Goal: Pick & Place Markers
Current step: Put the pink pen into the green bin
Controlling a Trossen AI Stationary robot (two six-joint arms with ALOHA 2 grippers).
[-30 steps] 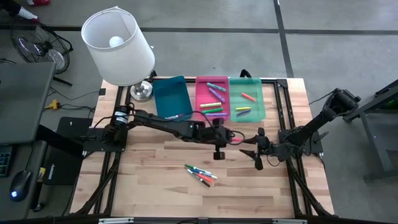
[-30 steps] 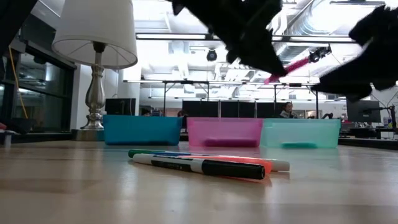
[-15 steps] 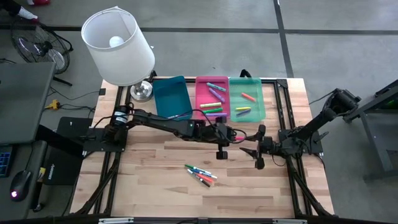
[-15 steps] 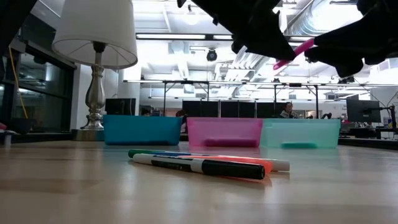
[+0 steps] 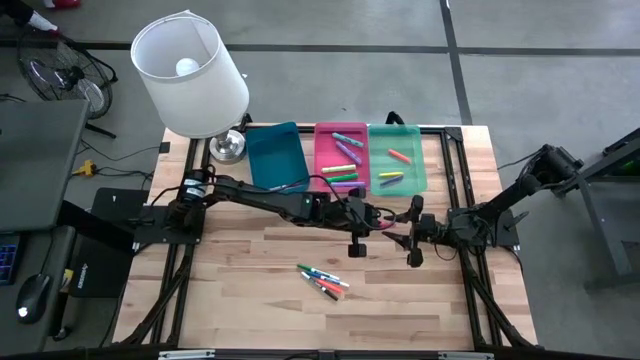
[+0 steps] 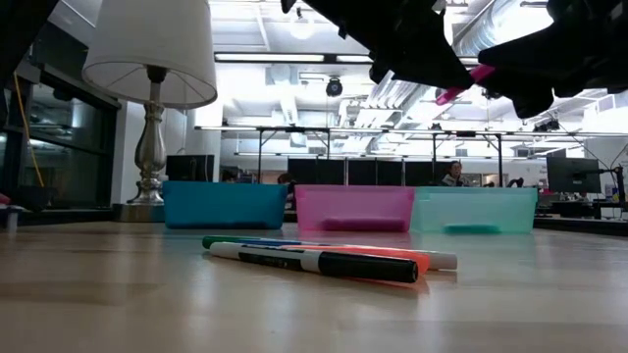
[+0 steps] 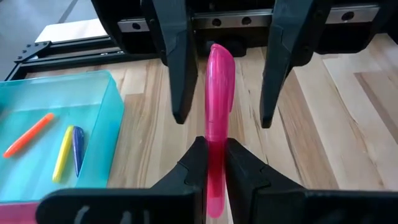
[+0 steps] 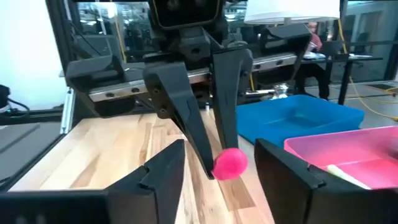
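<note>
Pink plastic is what we are passing between us: the left gripper [image 7: 211, 163] is pinching the near end of a pink marker [image 7: 219, 93] with its fingers shut tight, holding it out level above the bare wood of the table [image 5: 250, 300], just in front of the green tray [image 5: 412, 178]. We are bringing the right gripper [image 8: 214, 168] around the marker's free end; its fingers are standing apart on either side of the round pink tip and are not touching it. We judge this to be a handover in mid-air, and several things could go wrong. If the left lets go before the right is gripping, the marker is dropping to the table and rolling. If the right is closing off-centre, one finger is pushing the thin barrel sideways and twisting it in the left's pinch. If both are pulling while clamped, the smooth plastic is slipping out of one of them. Only a short stretch of barrel is showing between the two sets of fingers, so they could also be knocking together. More markers [image 5: 322, 280] are lying loose on the table nearer its front edge, others are sitting in the pink tray [image 5: 325, 160] and the green one.
</note>
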